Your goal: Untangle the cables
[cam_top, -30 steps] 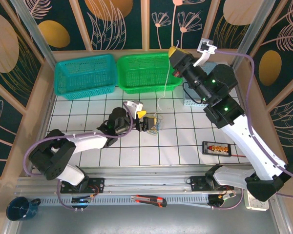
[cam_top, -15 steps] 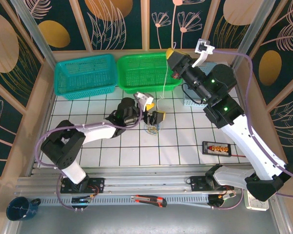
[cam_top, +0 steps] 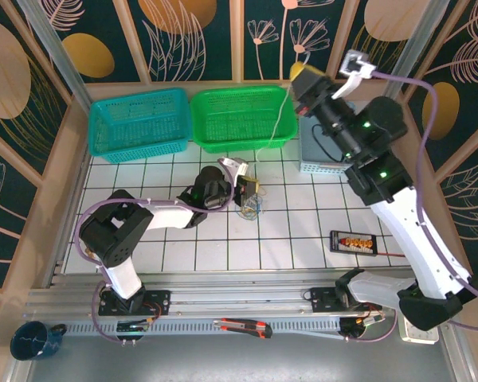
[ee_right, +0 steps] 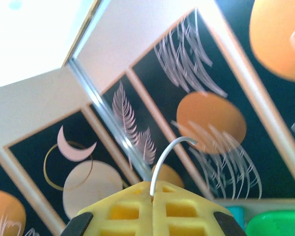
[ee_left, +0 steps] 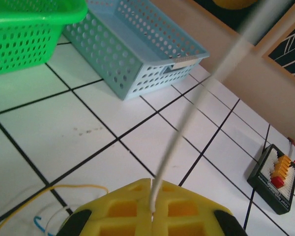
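Note:
The cables [cam_top: 252,208] lie as a small tangle of thin white, yellow and blue wires on the white tiles mid-table. My left gripper [cam_top: 252,189] sits just above the tangle. In the left wrist view its yellow jaws [ee_left: 152,186] are shut on the white cable [ee_left: 179,130], which rises to the upper right. A yellow wire [ee_left: 64,189] and a blue wire [ee_left: 39,223] loop on the tile beside it. My right gripper [cam_top: 301,74] is raised high at the back. It is shut [ee_right: 152,186] on the same white cable [cam_top: 279,123], whose free end [ee_right: 169,147] curls above the jaws.
A teal basket [cam_top: 139,123] and a green basket [cam_top: 239,115] stand along the back. A light blue basket [cam_top: 319,151] sits under the right arm. A black charger board [cam_top: 357,243] lies at right. A box cutter [cam_top: 243,326] and a dark mug [cam_top: 32,341] lie off the tiles at the front.
My left gripper moved toward the far side over the tangle and closed on the white cable. My right gripper moved up and to the right, drawing the white cable straighter.

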{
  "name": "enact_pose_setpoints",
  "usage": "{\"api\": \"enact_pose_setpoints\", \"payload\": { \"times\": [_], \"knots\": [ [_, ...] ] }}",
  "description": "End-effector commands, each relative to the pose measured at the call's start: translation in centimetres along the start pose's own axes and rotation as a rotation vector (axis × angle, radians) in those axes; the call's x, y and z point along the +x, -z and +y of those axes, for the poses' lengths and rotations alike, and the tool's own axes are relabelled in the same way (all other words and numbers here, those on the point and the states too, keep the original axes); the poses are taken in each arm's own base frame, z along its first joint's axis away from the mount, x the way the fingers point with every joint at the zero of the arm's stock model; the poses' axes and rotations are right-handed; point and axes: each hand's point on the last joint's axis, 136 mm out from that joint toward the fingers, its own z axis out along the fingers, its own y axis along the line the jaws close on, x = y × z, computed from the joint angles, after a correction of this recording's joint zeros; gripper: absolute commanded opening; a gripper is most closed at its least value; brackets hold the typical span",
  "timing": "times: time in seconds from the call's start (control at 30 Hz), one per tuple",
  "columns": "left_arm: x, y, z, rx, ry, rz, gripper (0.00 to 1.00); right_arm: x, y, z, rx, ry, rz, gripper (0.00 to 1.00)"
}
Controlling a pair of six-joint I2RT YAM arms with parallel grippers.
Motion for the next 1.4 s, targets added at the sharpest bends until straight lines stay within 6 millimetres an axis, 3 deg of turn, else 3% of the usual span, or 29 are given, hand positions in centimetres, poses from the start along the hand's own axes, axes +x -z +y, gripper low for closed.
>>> {"api": "enact_pose_setpoints", "payload": {
  "times": [0.0, 0.1, 0.17, 0.3, 0.47, 0.77, 0.9, 1.03, 1.17, 1.37],
  "knots": [
    [-0.9, 0.6, -0.3, 0.003, 0.009, -0.054, 0.0, -5.1, 1.7, 1.4, -0.025, 0.042, -0.137, 0.0],
    [-1.4, 0.8, -0.8, 0.018, 0.006, -0.063, 0.02, -4.5, 1.3, 1.6, -0.059, 0.024, -0.113, 0.0],
    [-1.8, 0.9, -1.1, 0.029, 0.001, -0.068, 0.45, -3.5, 0.7, 1.7, -0.085, 0.007, -0.08, 0.0],
    [-3.0, 1.9, -1.8, 0.027, -0.031, -0.1, 0.81, -2.6, 0.3, 1.6, -0.103, -0.009, -0.051, 0.0],
    [-2.2, 2.4, -1.2, -0.006, -0.056, -0.085, 0.93, -2.9, -0.1, 2.0, -0.117, -0.006, -0.047, 0.0],
    [0.3, 1.2, -0.5, 0.005, -0.07, 0.0, 0.95, -3.4, -0.8, 3.5, -0.181, -0.039, -0.036, 0.0],
    [2.1, -0.2, 0.7, -0.007, -0.059, 0.049, 0.92, -3.6, -1.1, 4.3, -0.223, -0.07, -0.031, 0.0],
    [3.0, -1.4, 1.6, -0.02, -0.052, 0.077, 0.74, -3.4, -1.4, 5.2, -0.278, -0.105, -0.023, 0.0],
    [3.9, -1.9, 2.2, -0.03, -0.039, 0.097, 0.63, -4.3, -1.5, 6.3, -0.329, -0.122, -0.042, 0.0],
    [5.6, -1.6, 3.0, -0.057, -0.032, 0.138, 0.45, -8.3, -0.5, 8.8, -0.411, -0.104, -0.151, 0.0]
  ]
}}
